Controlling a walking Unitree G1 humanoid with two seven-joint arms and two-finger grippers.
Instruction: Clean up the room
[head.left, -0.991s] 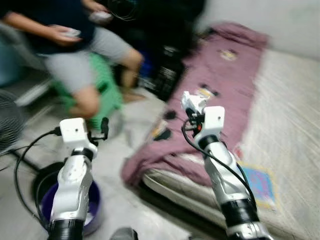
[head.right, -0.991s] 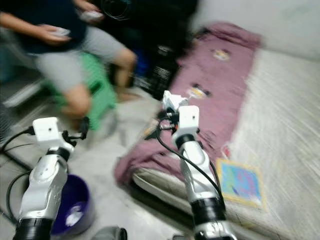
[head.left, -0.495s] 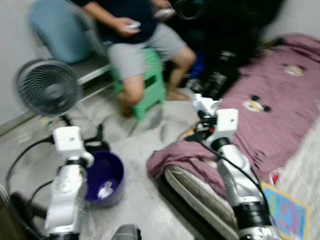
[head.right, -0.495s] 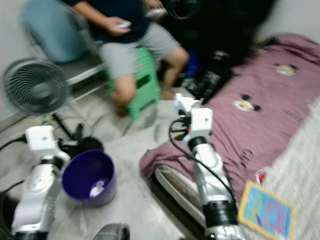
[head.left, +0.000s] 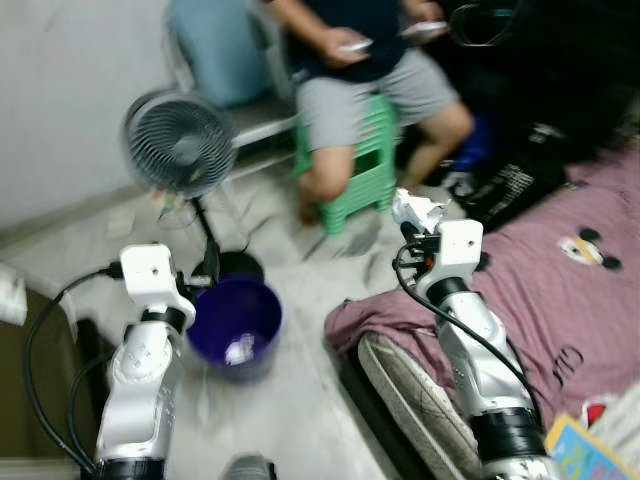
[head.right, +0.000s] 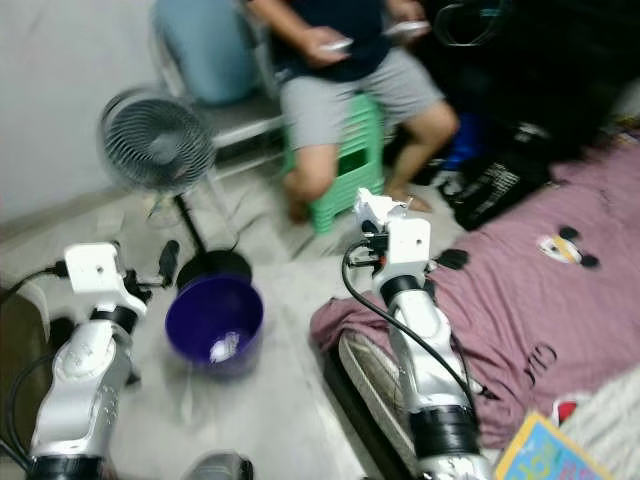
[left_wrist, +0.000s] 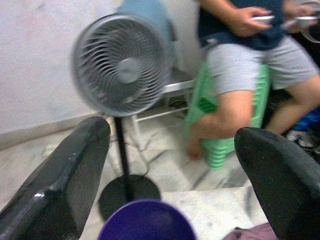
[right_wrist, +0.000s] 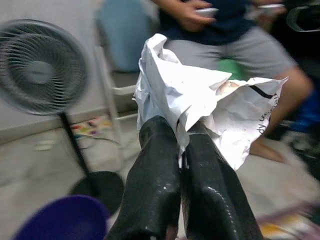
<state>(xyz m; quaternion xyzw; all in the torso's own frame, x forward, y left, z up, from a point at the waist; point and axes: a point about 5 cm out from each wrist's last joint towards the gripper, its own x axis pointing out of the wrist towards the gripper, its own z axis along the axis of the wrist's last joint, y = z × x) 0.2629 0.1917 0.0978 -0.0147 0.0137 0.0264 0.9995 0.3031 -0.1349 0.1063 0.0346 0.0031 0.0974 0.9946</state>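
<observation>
White crumpled paper (right_wrist: 200, 105) sits pinched between the closed fingers of the right gripper (right_wrist: 180, 145), held up in front of the robot above the edge of the mattress (head.left: 400, 385); the left gripper (left_wrist: 175, 165) is spread wide with nothing in it, its arm raised just beside the purple bucket (head.right: 214, 322); a second ago the head views were turned toward the bed and the bucket lay half hidden under the left arm, whereas now the camera has swung round so that the bucket sits in plain sight between the two arms, with some pale scraps at its bottom; my judgement is that the robot has turned to face its bin and the held paper is ready to be carried over and dropped in, which calls for moving the right arm across to the left; nearest underfoot is pale marbled floor (head.left: 300, 400); to the right the mauve cartoon-print blanket (head.right: 520, 300) trails off the mattress; behind the bucket stands a grey pedestal fan (head.left: 178, 143); farther back a person (head.left: 385, 70) sits on a green plastic stool (head.left: 365, 170) against a light wall (head.left: 70, 90).
</observation>
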